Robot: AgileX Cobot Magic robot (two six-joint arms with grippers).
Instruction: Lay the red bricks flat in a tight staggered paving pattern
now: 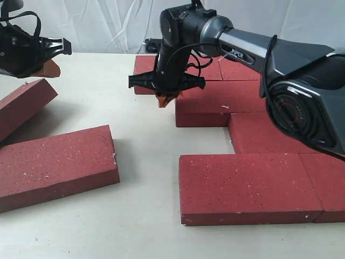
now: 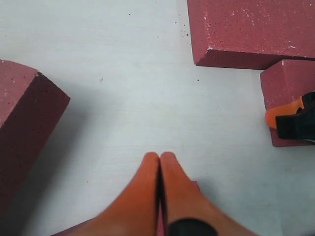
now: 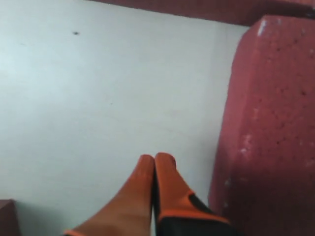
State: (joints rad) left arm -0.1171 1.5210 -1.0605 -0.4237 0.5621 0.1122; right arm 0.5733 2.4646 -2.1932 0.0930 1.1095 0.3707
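Several red bricks (image 1: 249, 185) lie flat and close together in staggered rows on the right of the table. My right gripper (image 1: 166, 101) is shut and empty, hanging just off the left end of the second-row brick (image 1: 215, 102), which fills one side of the right wrist view (image 3: 270, 123) beside the shut fingertips (image 3: 156, 158). Two loose bricks are on the left: one flat (image 1: 54, 164), one tilted (image 1: 24, 105). My left gripper (image 1: 51, 69) hovers shut and empty above the tilted brick. Its closed tips (image 2: 160, 156) point at bare table.
The pale tabletop (image 1: 145, 162) runs between the loose bricks and the paved group. A white curtain (image 1: 108, 24) hangs behind. The left wrist view shows a brick's dark side (image 2: 29, 128), a back-row brick (image 2: 251, 29) and the right gripper's orange tip (image 2: 283, 114).
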